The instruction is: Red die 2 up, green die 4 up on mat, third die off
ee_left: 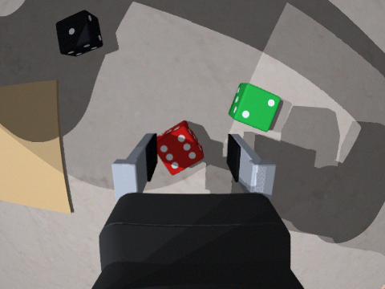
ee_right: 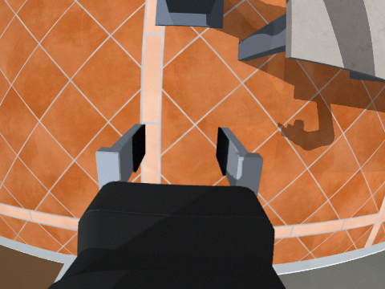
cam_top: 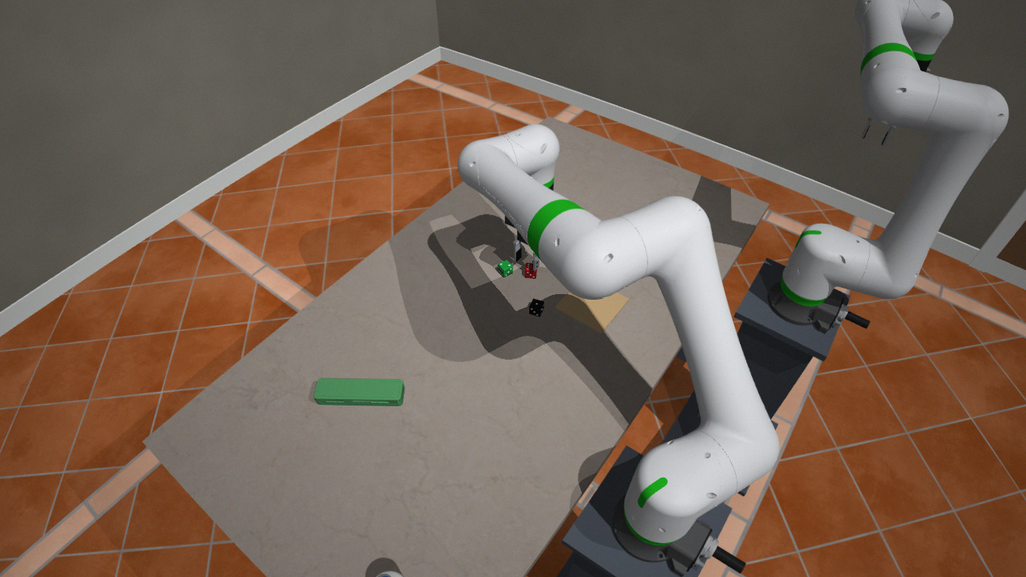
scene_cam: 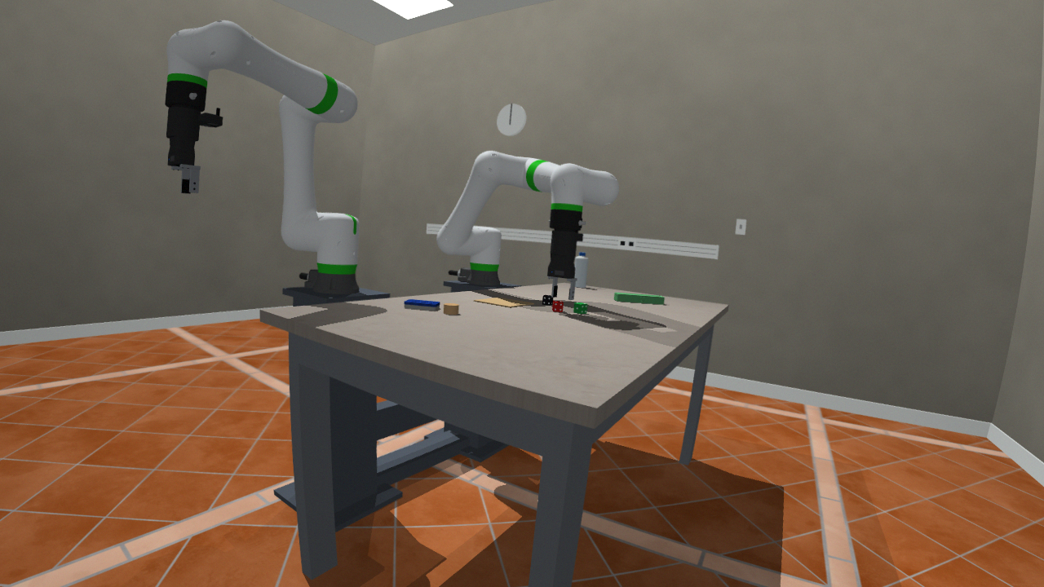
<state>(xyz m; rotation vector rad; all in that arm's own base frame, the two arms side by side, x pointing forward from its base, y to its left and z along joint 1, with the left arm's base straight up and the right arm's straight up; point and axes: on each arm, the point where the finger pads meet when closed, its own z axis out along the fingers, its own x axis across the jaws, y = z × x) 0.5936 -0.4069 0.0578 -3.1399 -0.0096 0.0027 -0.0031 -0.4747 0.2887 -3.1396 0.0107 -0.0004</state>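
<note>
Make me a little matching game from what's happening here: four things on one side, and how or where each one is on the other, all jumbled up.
Things:
1. Red die
2. Tan mat
3. Right hand
4. Green die

How or where:
A. Open, high above the tiled floor
B. Two dots on its top face
C. Six dots on its top face
D. Spread on the table, with no die on it

Right pairs: 1-C, 2-D, 3-A, 4-B
</note>
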